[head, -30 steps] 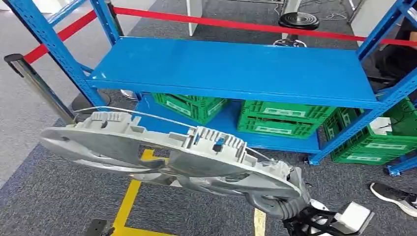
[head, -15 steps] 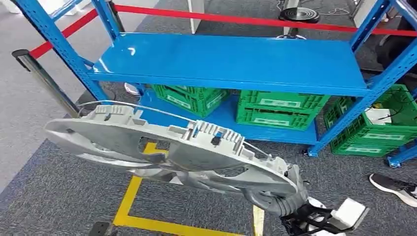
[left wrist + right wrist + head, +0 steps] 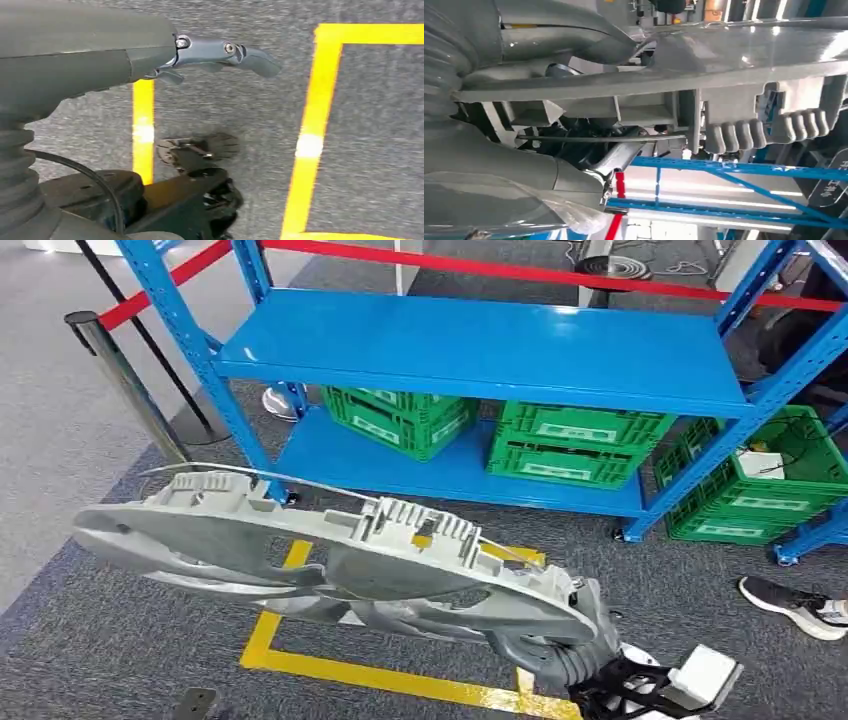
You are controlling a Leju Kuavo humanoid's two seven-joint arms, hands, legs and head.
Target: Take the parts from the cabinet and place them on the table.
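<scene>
The right hand (image 3: 560, 655) is gripping one end of a long grey moulded part (image 3: 330, 550), ribbed and finned, held out over the carpet before the blue shelf (image 3: 480, 345); its fingers are mostly hidden. The left hand (image 3: 220, 52) is hanging empty, fingers loosely extended.

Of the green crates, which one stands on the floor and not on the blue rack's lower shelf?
The green crate on the right, outside the blue rack, holding a white object. The other two stacks sit on the lower shelf.
</scene>
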